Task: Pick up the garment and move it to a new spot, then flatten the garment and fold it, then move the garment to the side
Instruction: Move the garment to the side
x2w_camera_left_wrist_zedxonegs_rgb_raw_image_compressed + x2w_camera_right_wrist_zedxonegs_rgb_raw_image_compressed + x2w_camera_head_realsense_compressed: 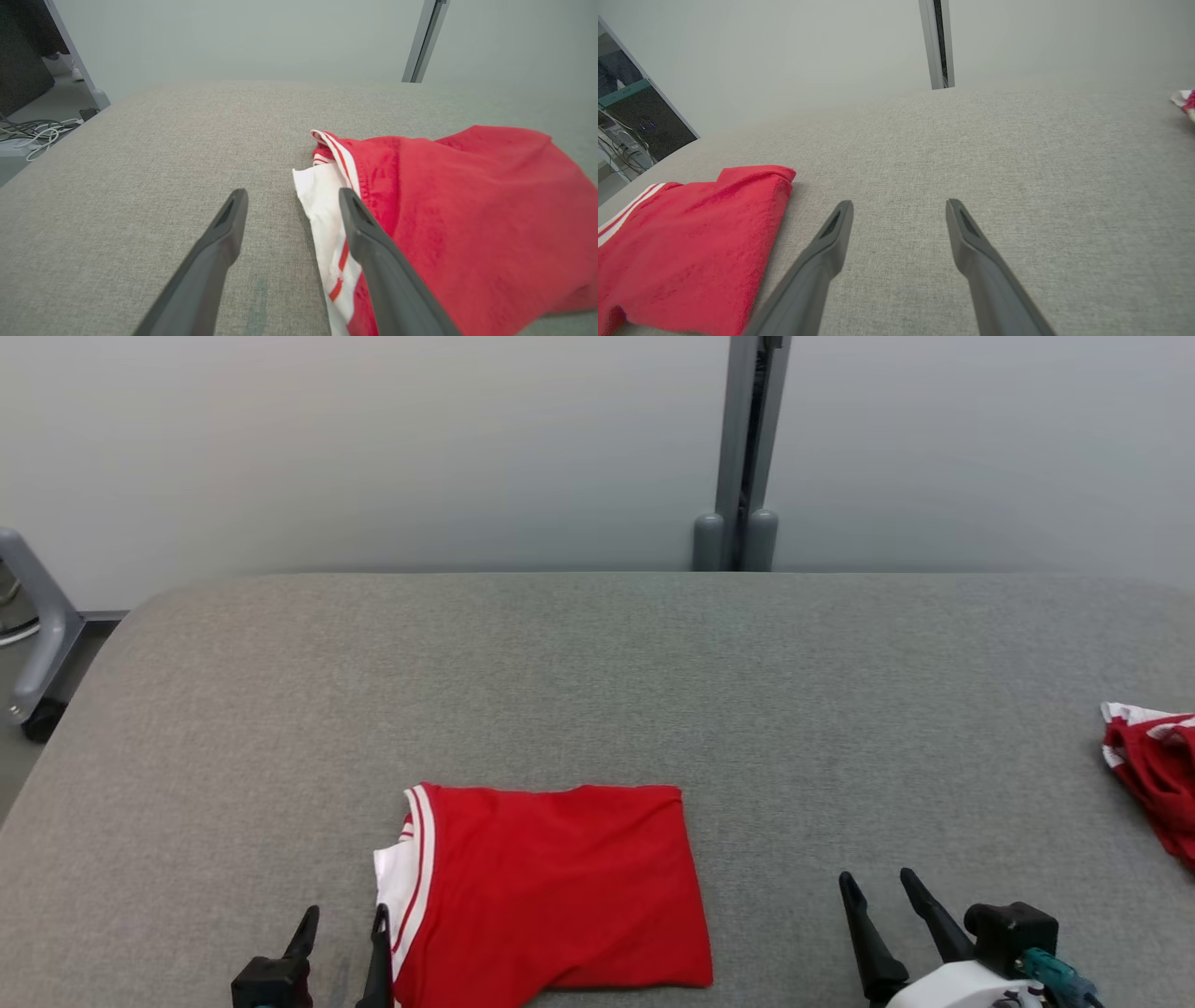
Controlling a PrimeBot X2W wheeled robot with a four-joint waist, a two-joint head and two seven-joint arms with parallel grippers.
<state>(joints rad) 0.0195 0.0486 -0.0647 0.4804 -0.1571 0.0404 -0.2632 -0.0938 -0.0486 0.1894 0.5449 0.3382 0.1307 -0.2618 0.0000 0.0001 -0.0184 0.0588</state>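
Observation:
A red garment with white striped trim lies folded into a rough rectangle on the grey table, near its front edge. My left gripper stands open just off the garment's left, trimmed edge; in the left wrist view its right finger overlaps the white trim of the garment, and nothing sits between the fingers. My right gripper is open over bare table, well right of the garment. In the right wrist view the garment lies to the left of that gripper.
A second red and white cloth lies bunched at the table's right edge, also seen as a cloth corner. A grey post stands behind the table. A grey frame with a wheel stands at the far left, cables on the floor.

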